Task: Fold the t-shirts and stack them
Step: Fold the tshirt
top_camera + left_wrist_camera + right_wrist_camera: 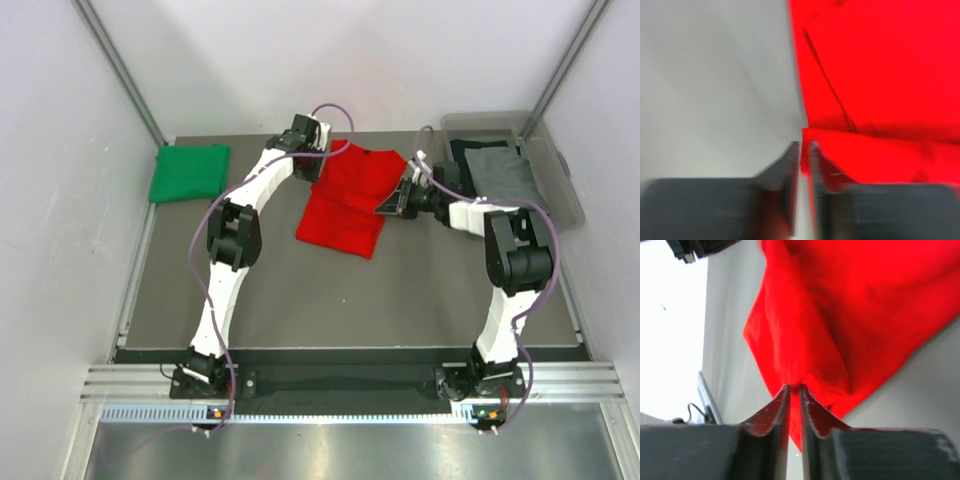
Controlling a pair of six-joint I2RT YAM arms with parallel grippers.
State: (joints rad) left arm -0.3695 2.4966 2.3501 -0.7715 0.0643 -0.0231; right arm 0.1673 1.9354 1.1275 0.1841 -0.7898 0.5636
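The red t-shirt (345, 205) lies partly folded at the back middle of the table. My left gripper (318, 165) is at its far left edge. In the blurred left wrist view the jaws (804, 144) are nearly together, with the red cloth (880, 75) edge between the tips. My right gripper (393, 200) is at the shirt's right edge. In the right wrist view it (795, 387) is shut on a bunched fold of the red cloth (850, 305). A folded green t-shirt (188, 172) lies at the back left.
A clear plastic bin (565, 195) stands at the back right and holds a grey t-shirt (505, 172) and a dark one (468, 150). White walls close in both sides and the back. The dark table surface (330, 300) stretches toward the arm bases.
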